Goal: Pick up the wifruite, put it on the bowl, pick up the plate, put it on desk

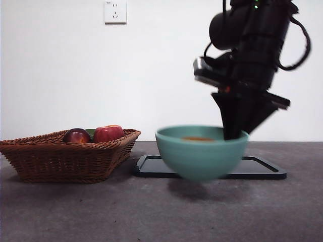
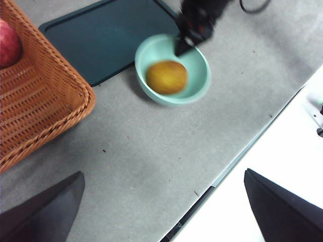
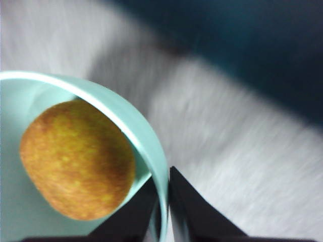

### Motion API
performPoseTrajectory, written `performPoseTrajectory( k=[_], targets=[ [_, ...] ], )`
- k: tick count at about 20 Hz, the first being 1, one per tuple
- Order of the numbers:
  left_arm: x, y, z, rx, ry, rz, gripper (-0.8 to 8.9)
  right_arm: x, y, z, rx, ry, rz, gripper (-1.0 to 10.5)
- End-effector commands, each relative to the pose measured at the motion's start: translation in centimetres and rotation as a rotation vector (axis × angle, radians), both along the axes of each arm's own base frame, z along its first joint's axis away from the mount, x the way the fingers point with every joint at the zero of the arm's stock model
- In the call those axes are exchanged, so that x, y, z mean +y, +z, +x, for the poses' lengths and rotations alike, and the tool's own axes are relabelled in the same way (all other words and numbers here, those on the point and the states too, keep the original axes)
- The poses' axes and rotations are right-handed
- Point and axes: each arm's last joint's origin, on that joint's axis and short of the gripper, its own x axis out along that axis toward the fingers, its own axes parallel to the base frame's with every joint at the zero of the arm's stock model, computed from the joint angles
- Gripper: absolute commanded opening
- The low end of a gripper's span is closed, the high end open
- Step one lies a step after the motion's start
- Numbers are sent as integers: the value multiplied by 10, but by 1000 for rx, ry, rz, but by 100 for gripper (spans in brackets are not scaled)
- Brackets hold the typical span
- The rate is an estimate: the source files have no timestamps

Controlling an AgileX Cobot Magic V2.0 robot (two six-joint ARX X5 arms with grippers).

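We find the right gripper (image 1: 233,135) clamped on the bowl (image 1: 202,153) rim, bowl raised clear of the desk (image 1: 151,212); wifruite (image 2: 167,77) inside. Left gripper (image 2: 161,212) spread apart. No legible writing.

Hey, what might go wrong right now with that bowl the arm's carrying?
The right gripper pinches only the thin rim of the bowl, which hangs above the desk, so it could tilt or slip free. The wifruite lies loose inside and may roll, shifting the weight or spilling out. The bowl is also close to the black tray and could clip its edge on the way down.
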Motion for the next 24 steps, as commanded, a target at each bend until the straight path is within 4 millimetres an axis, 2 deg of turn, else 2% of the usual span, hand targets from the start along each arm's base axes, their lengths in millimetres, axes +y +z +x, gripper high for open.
performPoseTrajectory(
  k=[1, 6, 11, 17, 22, 24],
  targets=[
    [-1, 2, 0, -10, -4, -8, 500, 3, 6, 25, -4, -37, 2, 10],
    [-1, 2, 0, -8, -3, -8, 500, 1, 10, 83, 4, -88, -7, 10],
    [-1, 2, 0, -8, -3, -8, 500, -5, 2, 122, 12, -133, 0, 10],
    [-1, 2, 0, -8, -3, -8, 500, -14, -25, 137, 84, -159, -24, 10],
    [-1, 2, 0, -6, -2, -9, 500, -14, -26, 137, 87, -153, -22, 16],
    [-1, 2, 0, -6, -2, -9, 500, -16, -26, 137, 85, -158, -33, 59]
  ],
)
